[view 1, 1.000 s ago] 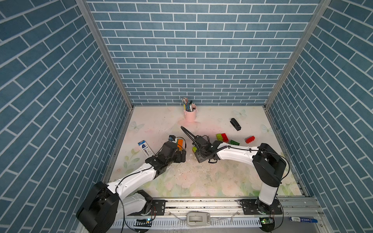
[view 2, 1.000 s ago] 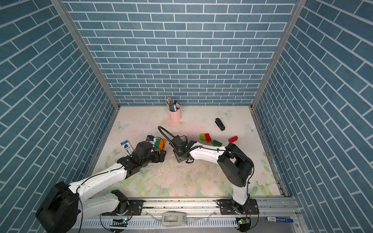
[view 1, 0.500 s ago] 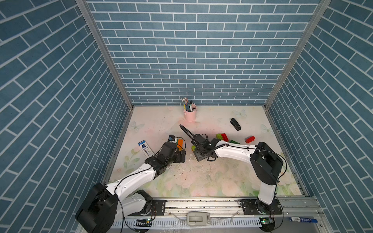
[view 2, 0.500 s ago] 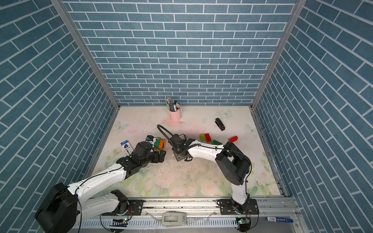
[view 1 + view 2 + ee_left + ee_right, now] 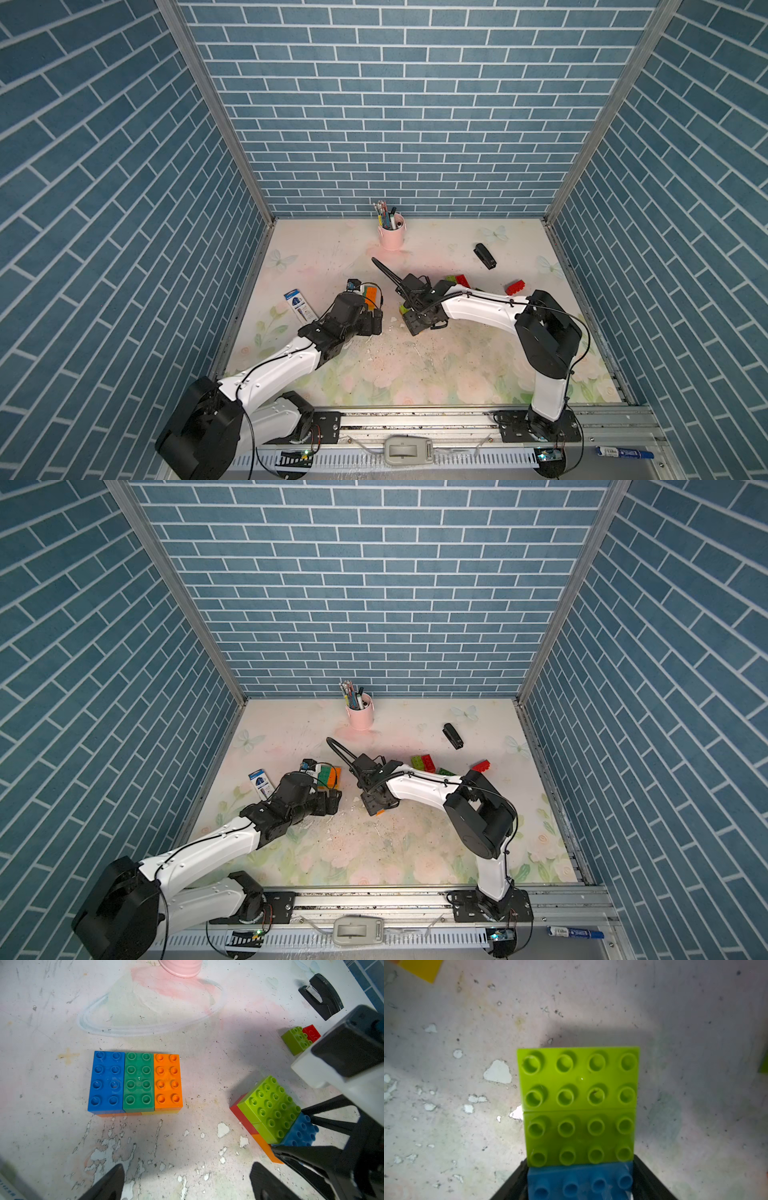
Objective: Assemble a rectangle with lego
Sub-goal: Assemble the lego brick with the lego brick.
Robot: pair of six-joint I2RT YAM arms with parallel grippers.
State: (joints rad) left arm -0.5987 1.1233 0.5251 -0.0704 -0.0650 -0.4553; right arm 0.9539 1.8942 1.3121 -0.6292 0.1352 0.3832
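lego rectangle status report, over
Left gripper open, empty. Right gripper shut on lime-blue block, blue end. Blue-green-orange block sits apart; nothing between them.

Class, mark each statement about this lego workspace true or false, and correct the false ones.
1. The flat block shows blue, green and orange bricks on top. True.
2. The left pincer grips a brick. False: it is open and empty.
3. The right pincer grips a blue brick joined to two lime bricks. True.
4. The stapler is red. False: it is black.
5. The pen cup is pink. True.
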